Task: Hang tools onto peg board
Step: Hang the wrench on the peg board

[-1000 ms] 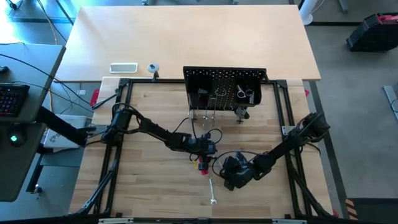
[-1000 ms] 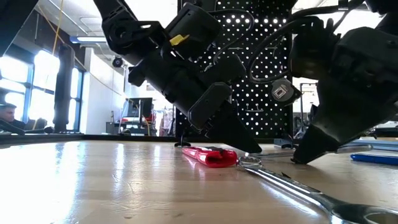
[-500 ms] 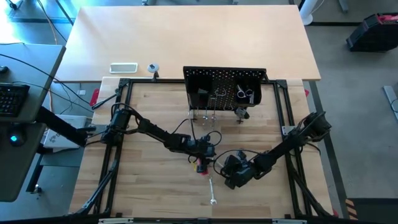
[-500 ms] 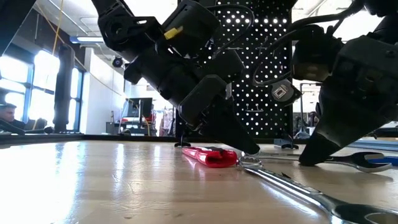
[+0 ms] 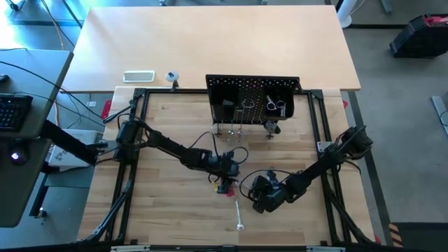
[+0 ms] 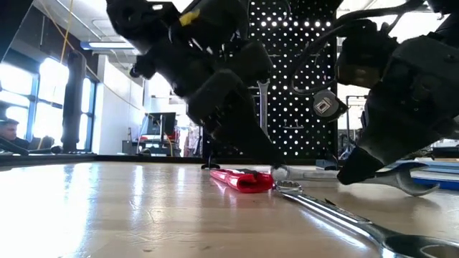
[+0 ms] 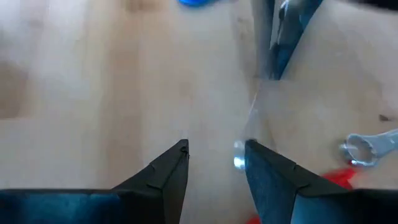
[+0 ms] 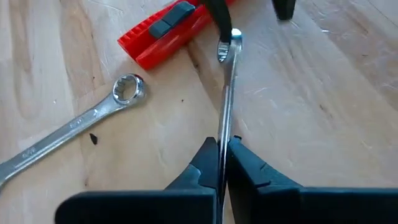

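Observation:
My right gripper [image 8: 223, 146] is shut on a slim silver wrench [image 8: 226, 93] at the middle of the table, low over the wood. The wrench's ring end [image 7: 239, 155] lies between the open fingers of my left gripper [image 7: 214, 155], close by one finger. A red-handled tool [image 8: 171, 28] lies flat on the table just beyond the ring end. A second silver wrench [image 8: 74, 127] lies flat nearer the front edge. The black peg board [image 5: 252, 98] stands upright at the far side, with tools hanging on it. My left gripper has one finger [image 8: 219, 18] right at the wrench's ring end; whether it touches, I cannot tell. My right gripper pinches the wrench's shank [image 8: 224, 134] between its two fingers, which slant down from the table's right and lie along the wrench. The wrench sits low and nearly level, with its open end [image 6: 405, 179] behind the fingers.
The table frame's black tubes [image 5: 136, 133] run along the sides. A blue-ended thing [image 6: 434, 183] lies on the table to the right. A white tray [image 5: 138, 75] sits on the far table behind the board. Bare wood lies left of the arms.
My right gripper has closed on the slim wrench, whose open end has tipped up off the table behind it. My left gripper has risen a little, its fingertips staying by the ring end.

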Robot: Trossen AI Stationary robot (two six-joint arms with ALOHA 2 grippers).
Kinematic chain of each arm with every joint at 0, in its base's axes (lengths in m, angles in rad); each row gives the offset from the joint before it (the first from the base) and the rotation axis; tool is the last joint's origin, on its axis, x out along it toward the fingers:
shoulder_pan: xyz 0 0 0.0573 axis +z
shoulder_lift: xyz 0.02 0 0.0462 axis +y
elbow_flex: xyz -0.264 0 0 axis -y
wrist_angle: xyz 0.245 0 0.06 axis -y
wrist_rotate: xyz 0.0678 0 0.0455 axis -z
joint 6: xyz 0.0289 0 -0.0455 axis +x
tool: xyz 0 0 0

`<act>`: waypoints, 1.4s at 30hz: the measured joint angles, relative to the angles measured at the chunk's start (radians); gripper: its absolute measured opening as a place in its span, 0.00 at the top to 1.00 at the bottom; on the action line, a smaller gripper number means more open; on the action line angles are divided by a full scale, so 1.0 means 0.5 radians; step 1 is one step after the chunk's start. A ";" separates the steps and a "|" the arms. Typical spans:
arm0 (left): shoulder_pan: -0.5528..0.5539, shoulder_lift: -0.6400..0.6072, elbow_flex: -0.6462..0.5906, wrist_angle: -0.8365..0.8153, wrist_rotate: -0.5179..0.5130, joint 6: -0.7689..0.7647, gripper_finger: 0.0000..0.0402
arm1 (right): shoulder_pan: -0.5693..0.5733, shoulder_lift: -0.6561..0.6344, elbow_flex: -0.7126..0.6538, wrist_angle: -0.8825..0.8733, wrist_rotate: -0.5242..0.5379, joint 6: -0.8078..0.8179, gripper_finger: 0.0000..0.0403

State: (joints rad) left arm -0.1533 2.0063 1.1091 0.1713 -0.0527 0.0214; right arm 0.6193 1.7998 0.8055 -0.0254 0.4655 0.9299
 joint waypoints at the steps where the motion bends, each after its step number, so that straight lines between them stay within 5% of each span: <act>1: 0.004 -0.035 0.000 -0.028 -0.070 0.017 0.64 | 0.009 -0.016 0.000 0.004 -0.044 -0.035 1.00; 21: 0.010 -0.608 -0.176 -0.241 0.059 0.018 0.64 | 0.128 -0.123 -0.005 0.119 0.271 -0.165 1.00; 28: -0.032 -1.009 -0.367 -0.139 0.083 0.068 0.64 | 0.169 -0.320 -0.005 0.270 0.580 -0.475 1.00; 35: -0.090 -1.302 -0.693 0.527 0.067 0.123 0.64 | 0.172 -0.547 -0.002 0.637 0.908 -1.173 1.00; 42: -0.134 -1.267 -1.013 1.565 -0.053 0.127 0.64 | 0.147 -0.605 -0.002 1.384 0.977 -2.056 1.00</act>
State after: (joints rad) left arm -0.2205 1.3729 0.6023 0.9541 -0.0792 0.0851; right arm 0.6927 1.4975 0.8047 0.6667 0.9543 -0.0979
